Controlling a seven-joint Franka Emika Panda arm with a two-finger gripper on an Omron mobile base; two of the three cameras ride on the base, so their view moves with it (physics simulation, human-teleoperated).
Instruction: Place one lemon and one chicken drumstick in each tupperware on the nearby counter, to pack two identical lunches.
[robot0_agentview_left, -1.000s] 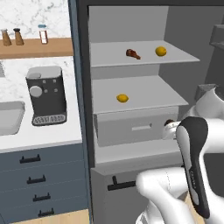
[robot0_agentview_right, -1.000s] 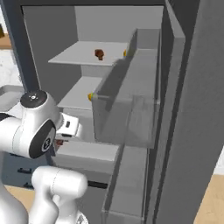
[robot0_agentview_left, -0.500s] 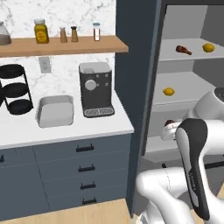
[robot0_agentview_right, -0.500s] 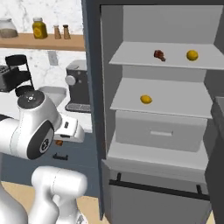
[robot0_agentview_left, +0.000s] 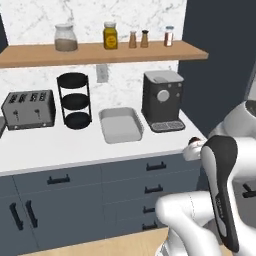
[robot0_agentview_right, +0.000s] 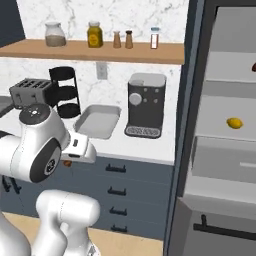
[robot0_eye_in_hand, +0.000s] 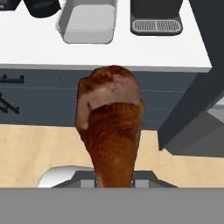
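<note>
Left base view: white desk (robot0_agentview_left: 60, 147) over dark blue-grey drawers carries a grey tupperware (robot0_agentview_left: 120, 125), empty, sitting between a black three-tier rack (robot0_agentview_left: 74, 100) and a dark coffee machine (robot0_agentview_left: 162, 100); a grey toaster (robot0_agentview_left: 28, 109) stands at the far left, jars on the wooden shelf (robot0_agentview_left: 100, 51) above. The arm fills the lower right, and a bit of reddish-brown chicken drumstick (robot0_agentview_left: 195, 141) peeks out at the end effector (robot0_agentview_left: 192, 148), just off the desk's right end. Right base view: same tupperware (robot0_agentview_right: 97, 121) left of the coffee machine (robot0_agentview_right: 145, 105); the end effector (robot0_agentview_right: 70, 160) is low in front of the drawers with a brown bit of drumstick under it. The open fridge at right has a lemon (robot0_agentview_right: 234, 122) on its middle shelf. Hand view: end effector (robot0_eye_in_hand: 114, 183) pinched on the narrow end of the chicken drumstick (robot0_eye_in_hand: 111, 131), bulbous end pointing away, held out in front of the desk edge, over the wood floor; the tupperware (robot0_eye_in_hand: 89, 22) lies beyond on the desk, well apart from the drumstick.
</note>
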